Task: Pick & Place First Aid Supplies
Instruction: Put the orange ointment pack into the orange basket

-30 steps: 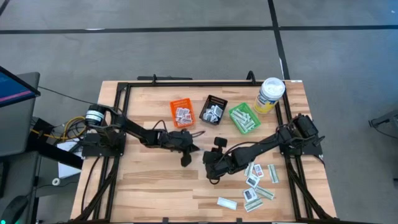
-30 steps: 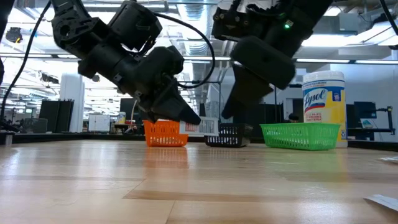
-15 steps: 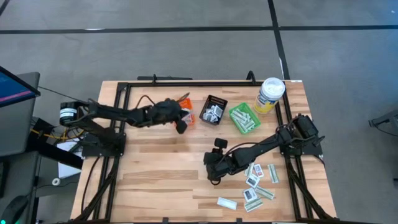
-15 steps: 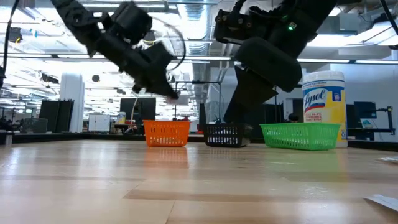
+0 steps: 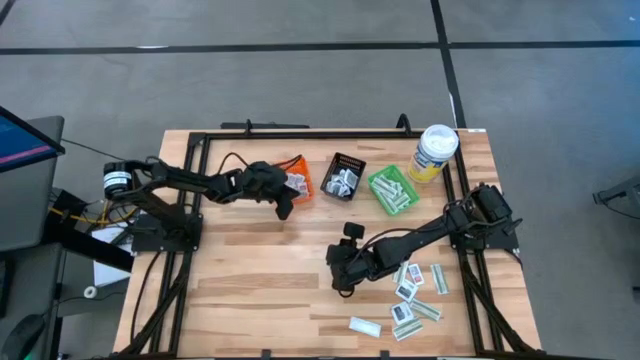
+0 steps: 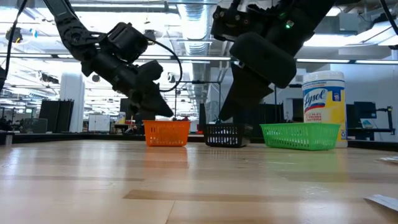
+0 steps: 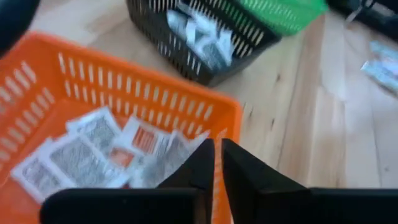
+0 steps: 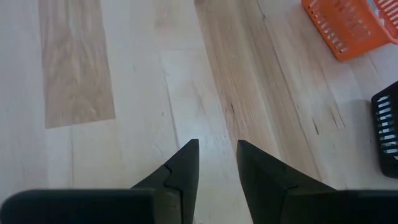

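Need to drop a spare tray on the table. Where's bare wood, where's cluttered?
Free: the near-left wood of the table, between the left gripper at the orange bin and the right gripper mid-table. Crowded: back edge with the black bin, green bin, canister; near-right corner strewn with packets.

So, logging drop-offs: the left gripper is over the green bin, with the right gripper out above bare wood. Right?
Not quite. The left gripper is over the orange bin, not the green one; the left wrist view shows it. The right gripper is above bare wood.
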Available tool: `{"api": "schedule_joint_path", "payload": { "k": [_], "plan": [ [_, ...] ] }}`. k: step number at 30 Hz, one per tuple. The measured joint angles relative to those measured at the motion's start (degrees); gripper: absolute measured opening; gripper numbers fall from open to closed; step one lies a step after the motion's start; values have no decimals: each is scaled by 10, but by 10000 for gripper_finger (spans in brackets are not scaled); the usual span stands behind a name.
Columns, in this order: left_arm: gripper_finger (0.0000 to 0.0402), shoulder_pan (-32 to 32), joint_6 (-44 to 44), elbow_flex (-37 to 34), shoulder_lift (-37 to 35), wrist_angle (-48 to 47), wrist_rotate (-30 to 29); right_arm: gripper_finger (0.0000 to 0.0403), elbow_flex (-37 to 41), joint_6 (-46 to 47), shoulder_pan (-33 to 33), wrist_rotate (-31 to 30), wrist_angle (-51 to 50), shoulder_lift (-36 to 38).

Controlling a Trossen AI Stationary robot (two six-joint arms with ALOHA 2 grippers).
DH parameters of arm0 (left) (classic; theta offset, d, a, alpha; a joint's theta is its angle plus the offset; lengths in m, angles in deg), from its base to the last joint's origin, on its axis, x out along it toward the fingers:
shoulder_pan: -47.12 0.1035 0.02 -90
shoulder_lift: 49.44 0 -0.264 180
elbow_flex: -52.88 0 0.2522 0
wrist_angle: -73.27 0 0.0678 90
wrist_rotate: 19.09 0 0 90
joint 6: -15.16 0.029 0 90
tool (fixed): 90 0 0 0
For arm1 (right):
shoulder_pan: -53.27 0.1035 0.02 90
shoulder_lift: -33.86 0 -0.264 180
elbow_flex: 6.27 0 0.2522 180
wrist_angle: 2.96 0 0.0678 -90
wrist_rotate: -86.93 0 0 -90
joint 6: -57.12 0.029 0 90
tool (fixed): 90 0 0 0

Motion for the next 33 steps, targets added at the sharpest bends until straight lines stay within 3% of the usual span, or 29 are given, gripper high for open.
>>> {"api": "schedule_joint_path", "payload": {
  "k": [10, 14, 20, 27, 33],
  "plan": [
    [98, 1, 3, 0, 12, 15, -49, 103, 0, 0, 0, 0, 14, 0],
    [103, -13, -1, 0, 12, 48, -43, 103, 0, 0, 0, 0, 14, 0],
    [104, -83, 0, 0, 11, 97, -10, 102, 0, -2, 0, 3, 13, 0],
    [104, -165, 0, 0, 11, 99, -7, 103, 0, 4, 21, 148, 12, 0],
    [104, -197, 0, 0, 11, 99, -8, 103, 0, 75, 74, 251, 12, 0]
  ]
}}
